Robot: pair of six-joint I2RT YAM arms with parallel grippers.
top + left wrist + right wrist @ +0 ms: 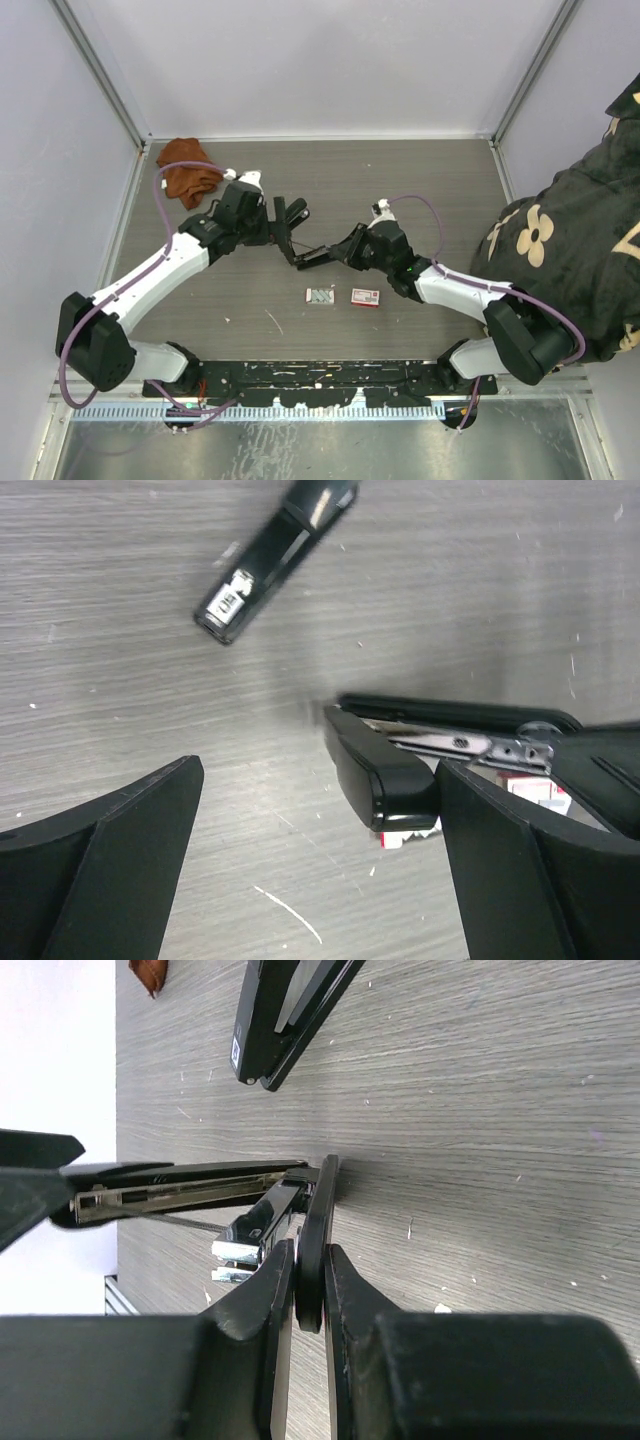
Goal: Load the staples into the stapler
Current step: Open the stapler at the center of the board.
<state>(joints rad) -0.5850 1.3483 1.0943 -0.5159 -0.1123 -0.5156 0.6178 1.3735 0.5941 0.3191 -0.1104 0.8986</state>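
The staples [319,295] lie as silvery strips in a small grey tray on the worktop [400,180], toward its near side and between the two arm bases. Their red-and-white box [365,297] sits just beside them on the right, apart from the tray.

Just beyond them the stapler [305,255] is hinged open. The right tool [327,257] grips it from the right. The left tool [285,222] is at its other end.

The right wrist view shows what the top view cannot. The right tool [310,1250] is nearly closed, pinching a thin black arm of the stapler [190,1185]. The bare metal magazine rail runs off to the left. Pale blocks show under the rail, too blurred to name.

The left wrist view shows the left tool [320,775] spread wide and holding nothing. The rounded black end of the stapler [440,742] reaches into the gap close to one finger. Whether they touch cannot be told. The box [520,790] peeks out beneath the stapler.

Both wrist views also catch a second stapler [270,560], closed and lying flat on the worktop, apart from the open one [290,1020].

A brown cloth [185,170] lies in the far left corner. A dark flower-patterned sleeve [560,250] hangs over the right edge. Bare wood grain runs from the stapler to the far wall. White walls close in three sides.
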